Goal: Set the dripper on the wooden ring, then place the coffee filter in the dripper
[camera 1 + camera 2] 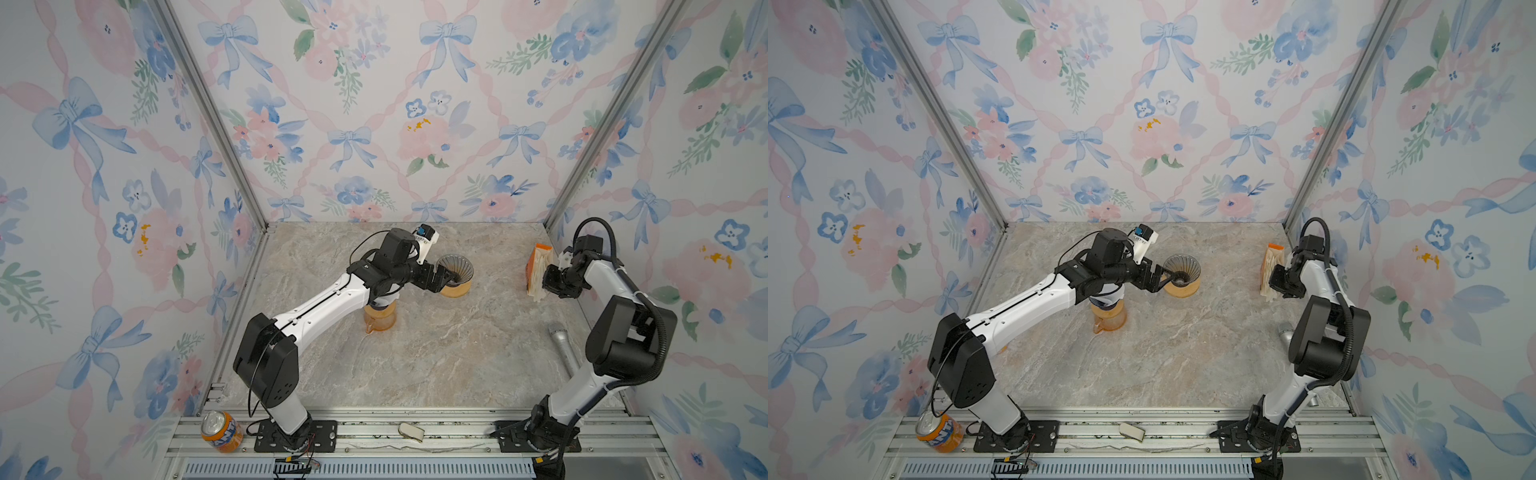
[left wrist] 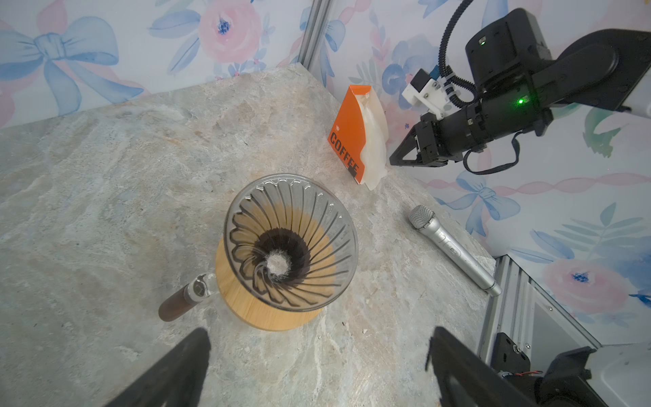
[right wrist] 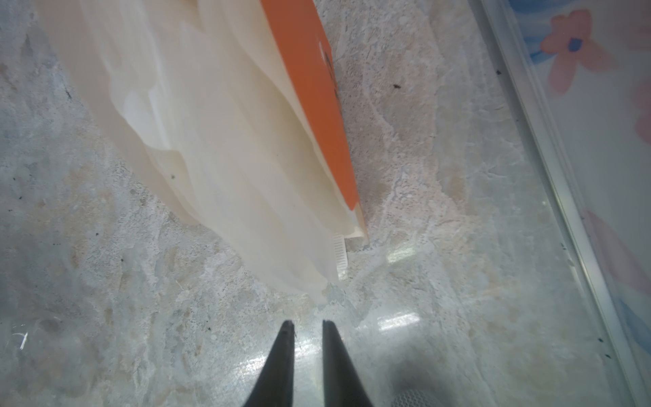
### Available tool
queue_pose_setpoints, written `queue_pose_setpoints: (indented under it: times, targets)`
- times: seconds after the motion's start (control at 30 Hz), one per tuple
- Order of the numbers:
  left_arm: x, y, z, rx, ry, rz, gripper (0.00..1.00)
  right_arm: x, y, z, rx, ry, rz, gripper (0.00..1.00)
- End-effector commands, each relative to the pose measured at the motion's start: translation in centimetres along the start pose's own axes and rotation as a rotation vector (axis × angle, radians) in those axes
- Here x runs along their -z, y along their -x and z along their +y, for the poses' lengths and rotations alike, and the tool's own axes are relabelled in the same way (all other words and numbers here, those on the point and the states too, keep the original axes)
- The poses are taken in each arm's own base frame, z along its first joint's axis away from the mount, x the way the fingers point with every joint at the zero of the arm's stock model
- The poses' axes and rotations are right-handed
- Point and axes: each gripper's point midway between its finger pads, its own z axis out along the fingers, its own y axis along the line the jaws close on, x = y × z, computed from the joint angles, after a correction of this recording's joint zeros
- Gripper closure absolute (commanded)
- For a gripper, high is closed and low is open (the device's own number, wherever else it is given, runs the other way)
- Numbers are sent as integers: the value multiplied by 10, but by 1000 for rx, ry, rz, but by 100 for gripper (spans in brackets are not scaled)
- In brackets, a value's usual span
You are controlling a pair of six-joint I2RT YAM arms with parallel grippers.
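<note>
Our right gripper (image 3: 305, 326), jaws parted a crack and empty, sits just short of the coffee filter stack (image 3: 229, 158) fanned from its orange box (image 3: 310, 88), while our left gripper (image 2: 318, 334) spreads wide beside the glass dripper (image 2: 290, 243), presumably to steady it.

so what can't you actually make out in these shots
amber jug: both top views, mostly under the left arm
microphone: in a top view, mostly behind the right arm
left tool: left wrist view, fingers cut off at frame edge
coffee filters: right wrist view, layers too blurred to count
</note>
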Motion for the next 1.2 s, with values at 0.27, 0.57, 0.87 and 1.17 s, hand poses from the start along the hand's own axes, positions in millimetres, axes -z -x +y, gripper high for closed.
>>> queue_pose_setpoints:
  times: [0.27, 0.57, 0.87, 1.17]
  targets:
    - [-3, 6, -7, -1, -22, -10, 2, -16, 7, 11, 43, 3, 20, 82]
    - [-5, 7, -7, 2, -24, -11, 2, -21, 10, 9, 55, -26, 17, 83]
    - [-7, 6, -7, 8, -29, -5, 2, -27, 7, 3, 67, -64, 29, 82]
    - [-8, 7, -9, 9, -35, -6, 2, -35, 8, 4, 75, -77, 37, 83]
